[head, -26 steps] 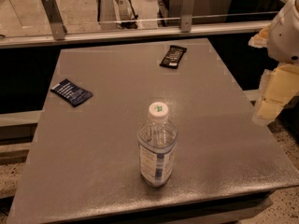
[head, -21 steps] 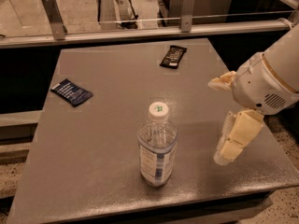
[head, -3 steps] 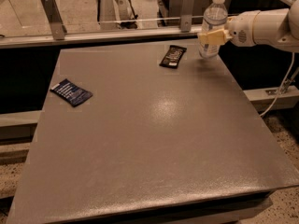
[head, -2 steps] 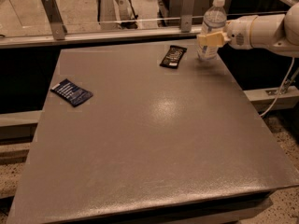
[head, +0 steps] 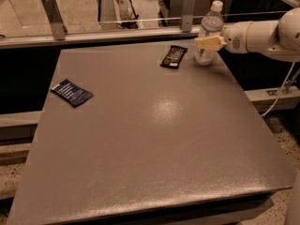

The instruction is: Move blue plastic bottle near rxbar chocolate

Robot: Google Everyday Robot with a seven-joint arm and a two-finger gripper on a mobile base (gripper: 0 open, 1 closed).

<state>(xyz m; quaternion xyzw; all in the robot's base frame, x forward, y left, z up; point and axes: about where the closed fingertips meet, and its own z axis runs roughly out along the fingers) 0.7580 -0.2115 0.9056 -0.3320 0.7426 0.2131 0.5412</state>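
Bottle: the blue plastic bottle (head: pixel 211 25) is upright at the table's (head: pixel 154 139) 1 o'clock corner, just beside the rxbar chocolate (head: pixel 174 56), at its 3 o'clock.
Gripper: the gripper (head: pixel 206 43) reaches in from 3 o'clock and is opening around the bottle's middle.
Base contact: I cannot tell whether the base is resting on the table.
Done: I judge the placement near the bar essentially made.
Left: finish letting go and pull the arm clear without tipping it.
Bystander: the dark blue packet (head: pixel 71 92) lies at 9 o'clock, well apart.
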